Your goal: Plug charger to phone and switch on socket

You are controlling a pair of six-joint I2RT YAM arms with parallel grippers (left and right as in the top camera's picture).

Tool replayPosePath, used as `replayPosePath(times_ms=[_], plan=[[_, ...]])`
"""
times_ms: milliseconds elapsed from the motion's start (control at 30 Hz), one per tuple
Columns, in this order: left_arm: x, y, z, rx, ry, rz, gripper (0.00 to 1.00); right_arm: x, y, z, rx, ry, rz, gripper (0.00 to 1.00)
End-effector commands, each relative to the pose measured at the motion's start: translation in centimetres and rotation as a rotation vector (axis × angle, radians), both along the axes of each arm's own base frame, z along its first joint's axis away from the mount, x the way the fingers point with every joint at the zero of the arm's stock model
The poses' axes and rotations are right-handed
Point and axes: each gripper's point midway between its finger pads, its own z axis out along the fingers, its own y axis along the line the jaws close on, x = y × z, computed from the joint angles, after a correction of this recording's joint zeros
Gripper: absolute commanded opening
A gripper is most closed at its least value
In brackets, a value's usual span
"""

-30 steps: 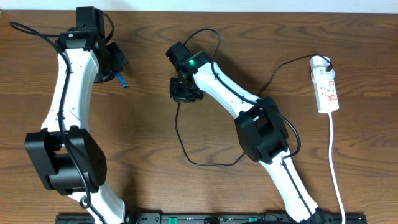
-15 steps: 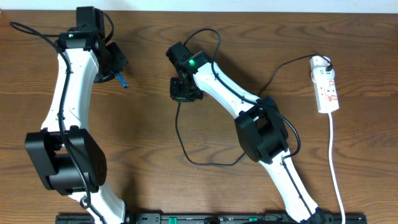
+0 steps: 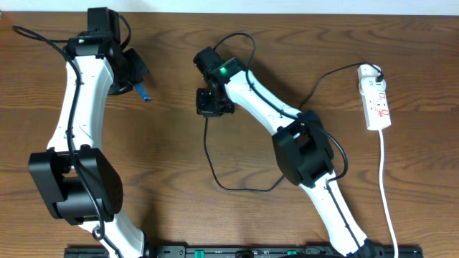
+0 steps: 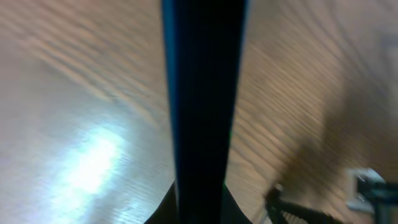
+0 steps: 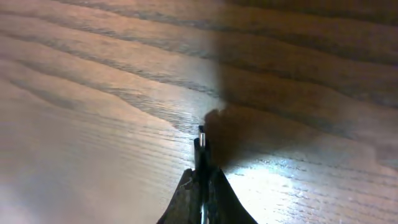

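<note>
My right gripper (image 5: 201,186) clamps the charger (image 5: 201,142) tip; the phone (image 4: 202,93), clamped in the left gripper (image 3: 136,80), lies to its left.

The phone (image 4: 202,93) is pinched in the left jaws, seen edge-on as a slim dark slab with a blue rim; the charger (image 3: 204,143), a thin black cable, loops across the middle of the table, its small connector tip (image 5: 201,142) nipped in the closed right jaws just over the wood. The socket (image 3: 377,104), a white strip with red markings, lies flat at the right; its thick white cord (image 3: 385,193) trails toward the near edge.
</note>
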Motion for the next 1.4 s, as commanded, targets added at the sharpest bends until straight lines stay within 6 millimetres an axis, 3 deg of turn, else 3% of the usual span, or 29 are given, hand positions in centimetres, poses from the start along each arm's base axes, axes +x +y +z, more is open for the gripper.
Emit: replayPosePath(times_ms=[0, 33, 100, 267, 467, 633, 900, 1067, 1300, 1367], plan=[[1.2, -5.0, 2.8, -0.215, -0.128, -0.242, 0.07, 0.8, 0.5, 3.3, 0.225, 0.011, 0.144, 0.01], [1.6, -7.0, 4.1, -0.307, -0.191, -0.336, 0.07, 0.6, 0.7, 5.2, 0.338, 0.020, 0.208, 0.01], [2.1, -9.1, 5.8, -0.414, -0.274, -0.436, 0.07, 0.0, 0.2, 8.1, 0.496, 0.036, 0.297, 0.01], [2.7, -12.2, 9.9, -0.604, -0.437, -0.588, 0.07, -1.1, -2.7, 13.6, 0.773, -0.007, 0.463, 0.01], [2.1, -14.5, 14.5, -0.795, -0.584, -0.749, 0.07, -1.7, -7.3, 15.2, 0.858, -0.023, 0.490, 0.01], [1.8, -15.9, 16.4, -0.883, -0.608, -0.792, 0.07, -1.7, -9.3, 17.1, 0.970, -0.090, 0.500, 0.01], [1.1, -19.5, 16.9, -0.898, -0.609, -0.864, 0.07, -2.0, -9.9, 19.3, 1.064, -0.160, 0.510, 0.01], [0.8, -20.6, 16.9, -0.900, -0.599, -0.880, 0.07, -2.3, -9.9, 20.5, 1.064, -0.241, 0.573, 0.01], [0.2, -21.1, 17.2, -0.938, -0.582, -0.896, 0.07, -3.4, -10.2, 24.3, 1.061, -0.392, 0.668, 0.01], [-0.3, -21.3, 17.5, -0.965, -0.580, -0.918, 0.07, -3.4, -10.1, 24.5, 1.069, -0.396, 0.668, 0.01]])
